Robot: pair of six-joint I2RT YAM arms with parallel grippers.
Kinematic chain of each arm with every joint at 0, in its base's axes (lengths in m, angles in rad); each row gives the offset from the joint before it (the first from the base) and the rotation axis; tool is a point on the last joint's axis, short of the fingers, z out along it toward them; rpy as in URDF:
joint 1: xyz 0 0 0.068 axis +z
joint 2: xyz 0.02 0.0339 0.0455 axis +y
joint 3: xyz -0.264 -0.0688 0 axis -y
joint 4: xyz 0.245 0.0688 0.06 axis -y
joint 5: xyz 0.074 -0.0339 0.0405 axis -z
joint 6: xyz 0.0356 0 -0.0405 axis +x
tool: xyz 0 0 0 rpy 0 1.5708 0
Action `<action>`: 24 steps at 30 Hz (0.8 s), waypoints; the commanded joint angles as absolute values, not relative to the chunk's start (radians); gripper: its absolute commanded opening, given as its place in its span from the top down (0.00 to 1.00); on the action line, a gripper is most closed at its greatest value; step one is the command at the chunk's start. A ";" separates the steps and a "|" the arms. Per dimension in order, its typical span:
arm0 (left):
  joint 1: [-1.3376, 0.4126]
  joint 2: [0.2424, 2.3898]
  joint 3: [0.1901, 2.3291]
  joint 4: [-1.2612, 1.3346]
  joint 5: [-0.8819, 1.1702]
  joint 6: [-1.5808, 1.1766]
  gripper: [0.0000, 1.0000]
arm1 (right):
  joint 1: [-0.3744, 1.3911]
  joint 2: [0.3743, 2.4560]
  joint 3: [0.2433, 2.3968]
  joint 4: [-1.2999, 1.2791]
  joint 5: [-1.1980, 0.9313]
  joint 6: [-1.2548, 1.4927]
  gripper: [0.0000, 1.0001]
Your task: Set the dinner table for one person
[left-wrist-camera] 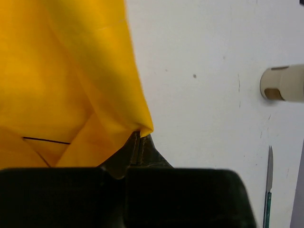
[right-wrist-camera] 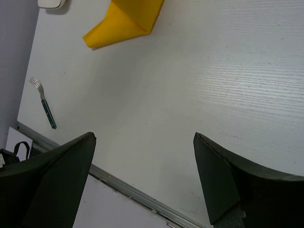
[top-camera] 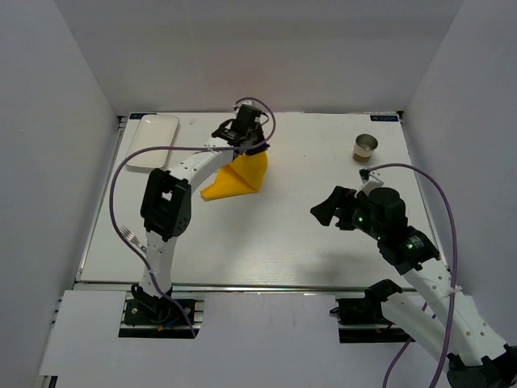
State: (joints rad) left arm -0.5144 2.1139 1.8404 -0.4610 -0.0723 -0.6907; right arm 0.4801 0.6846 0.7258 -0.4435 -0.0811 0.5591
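Observation:
On the white dinner table (top-camera: 275,242), a yellow cloth mat (top-camera: 238,179) hangs in a folded cone, its lower end resting on the tabletop. My left gripper (top-camera: 252,145) is shut on the mat's top corner and holds it up. In the left wrist view the jaws (left-wrist-camera: 137,142) pinch the corner of the mat (left-wrist-camera: 61,80). My right gripper (top-camera: 325,212) hovers open over the table's right half with nothing in it. Its wide-apart fingers (right-wrist-camera: 61,180) frame bare table in the right wrist view.
A small white plate (top-camera: 151,141) lies at the back left corner. A cup (top-camera: 365,148) stands at the back right. A fork (right-wrist-camera: 43,103) with a green handle lies near the left front edge. A thin green-handled utensil (left-wrist-camera: 268,185) lies below the cup (left-wrist-camera: 284,83).

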 commanded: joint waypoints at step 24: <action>-0.871 1.738 1.606 -0.647 -0.510 -0.937 0.02 | 0.482 0.629 0.612 -0.273 0.133 0.594 0.11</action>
